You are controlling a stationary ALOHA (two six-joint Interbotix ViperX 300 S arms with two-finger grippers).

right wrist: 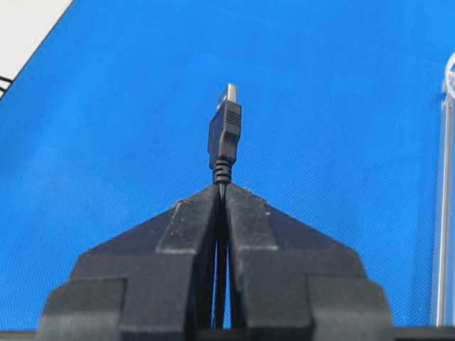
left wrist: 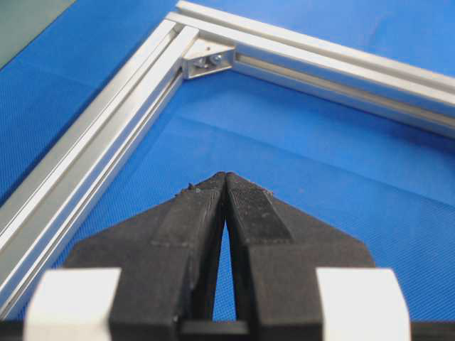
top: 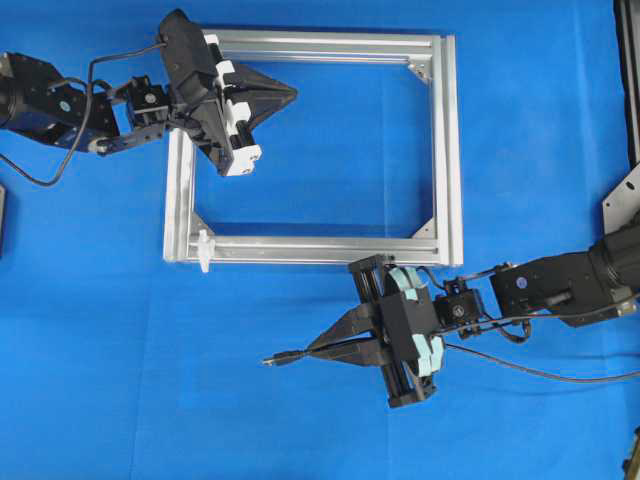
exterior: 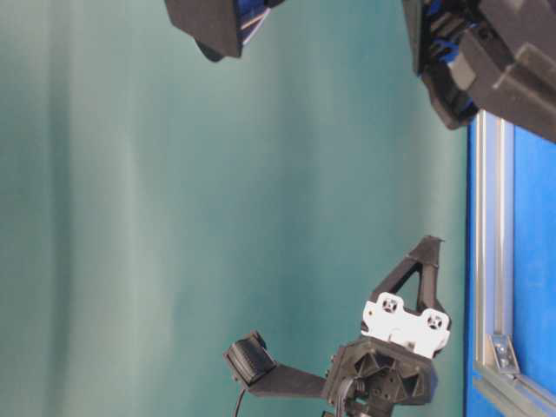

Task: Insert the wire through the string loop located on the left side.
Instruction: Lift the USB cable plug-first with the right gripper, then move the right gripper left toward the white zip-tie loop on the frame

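Observation:
The wire (top: 520,371) is a thin black cable that runs in from the right edge. Its plug tip (top: 274,358) points left, just past my right gripper (top: 312,349). In the right wrist view that gripper (right wrist: 222,189) is shut on the wire just behind the plug (right wrist: 225,132). The string loop (top: 204,250) is small and white. It sticks out at the near left corner of the silver frame (top: 452,150), up and left of the plug. My left gripper (top: 292,93) hovers inside the frame's far left corner, shut on nothing (left wrist: 225,177).
A blue cloth (top: 100,380) covers the table. A corner bracket (left wrist: 207,61) sits ahead of the left gripper. A pale frame rail (right wrist: 443,234) runs along the right edge of the right wrist view. The left arm (exterior: 400,326) rises beside the frame (exterior: 491,217).

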